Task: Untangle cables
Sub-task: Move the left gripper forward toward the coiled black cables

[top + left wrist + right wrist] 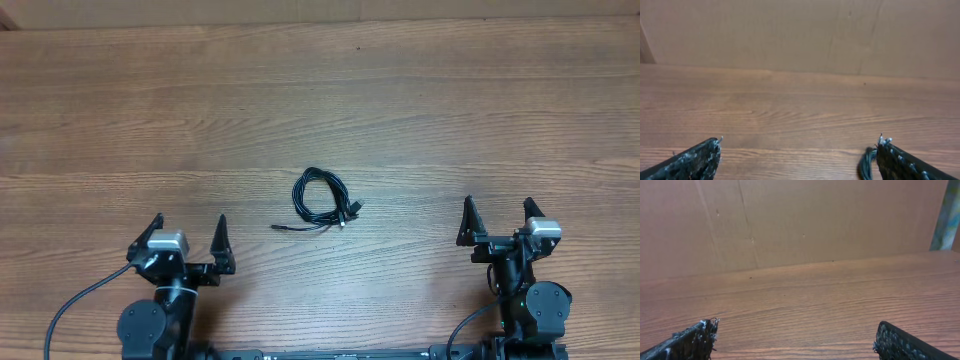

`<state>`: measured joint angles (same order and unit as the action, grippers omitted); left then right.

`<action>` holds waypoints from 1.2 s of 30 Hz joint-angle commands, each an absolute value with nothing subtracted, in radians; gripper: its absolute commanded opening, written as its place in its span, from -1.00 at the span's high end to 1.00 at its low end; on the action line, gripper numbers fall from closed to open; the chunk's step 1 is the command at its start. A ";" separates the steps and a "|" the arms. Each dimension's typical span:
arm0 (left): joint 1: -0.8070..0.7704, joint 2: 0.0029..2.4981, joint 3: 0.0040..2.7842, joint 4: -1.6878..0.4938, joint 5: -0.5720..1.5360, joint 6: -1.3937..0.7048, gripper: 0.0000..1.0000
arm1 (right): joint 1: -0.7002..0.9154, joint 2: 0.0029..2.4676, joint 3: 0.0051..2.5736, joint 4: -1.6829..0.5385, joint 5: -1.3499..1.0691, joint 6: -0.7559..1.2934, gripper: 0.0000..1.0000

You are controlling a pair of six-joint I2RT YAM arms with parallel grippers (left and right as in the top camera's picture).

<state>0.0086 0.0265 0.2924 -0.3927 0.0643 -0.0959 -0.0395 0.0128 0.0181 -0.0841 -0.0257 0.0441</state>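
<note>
The cables [322, 199] lie as one small black coiled bundle on the wooden table [320, 90], near its middle, with plug ends sticking out at the lower left and right. My left gripper [189, 233] is open and empty at the front left, well apart from the bundle. My right gripper [498, 217] is open and empty at the front right. In the left wrist view a bit of the bundle [867, 162] shows beside the right finger, and the open jaws [800, 150] hold nothing. The right wrist view shows open jaws [796, 332] over bare wood.
A brown cardboard wall [790, 220] stands along the far edge of the table. Thicker black arm wires [70, 305] run by the arm bases at the front edge.
</note>
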 commanded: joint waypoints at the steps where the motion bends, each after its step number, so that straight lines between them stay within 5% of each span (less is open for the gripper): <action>1: 0.013 0.089 0.405 -0.423 0.084 -0.120 -0.99 | -0.044 0.003 0.008 -0.083 -0.020 0.036 -1.00; 22: 0.012 0.726 0.954 -0.745 0.336 -0.119 -1.00 | -0.044 0.003 0.008 -0.083 -0.020 0.036 -1.00; 36: 0.012 0.847 1.030 -0.775 0.576 -0.112 -0.99 | -0.044 0.003 0.008 -0.083 -0.020 0.036 -1.00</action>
<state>0.0086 0.8394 1.0061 -0.7742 0.5072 -0.1051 -0.0395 0.0128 0.0181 -0.0891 -0.0254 0.0433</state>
